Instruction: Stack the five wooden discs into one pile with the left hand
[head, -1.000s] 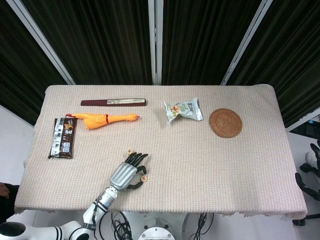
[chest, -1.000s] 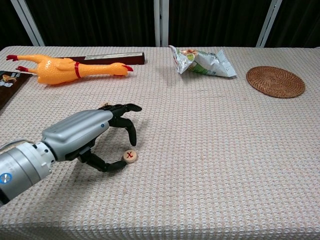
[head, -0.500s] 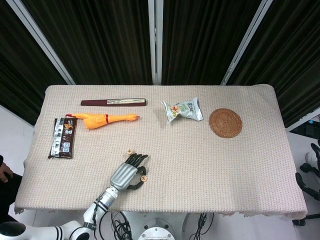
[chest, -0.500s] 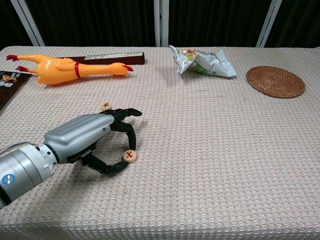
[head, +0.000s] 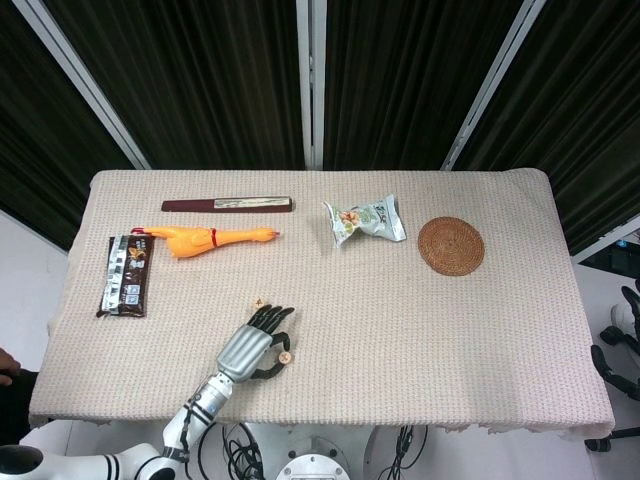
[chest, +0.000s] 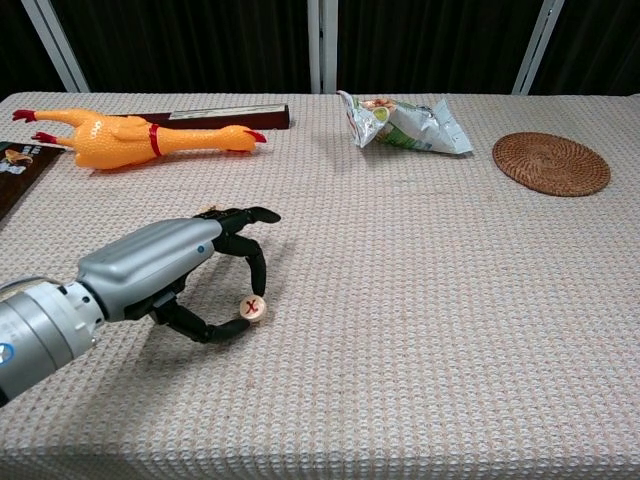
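Note:
My left hand lies low over the near left part of the table, also seen from above as my left hand. It pinches a small wooden disc with a red X between thumb and a fingertip, the disc tipped up a little off the cloth. In the head view this disc shows just right of the hand. A second wooden disc lies flat beyond the fingertips; in the chest view the hand hides most of it. I see no other discs. The right hand is out of sight.
A rubber chicken and a dark long box lie at the back left, with a brown snack packet near the left edge. A snack bag sits at the back centre and a woven coaster at the back right.
The thumb and finger have closed on the red-X disc, which has shifted slightly left and tipped up. The hand again covers most of the far disc in the chest view.

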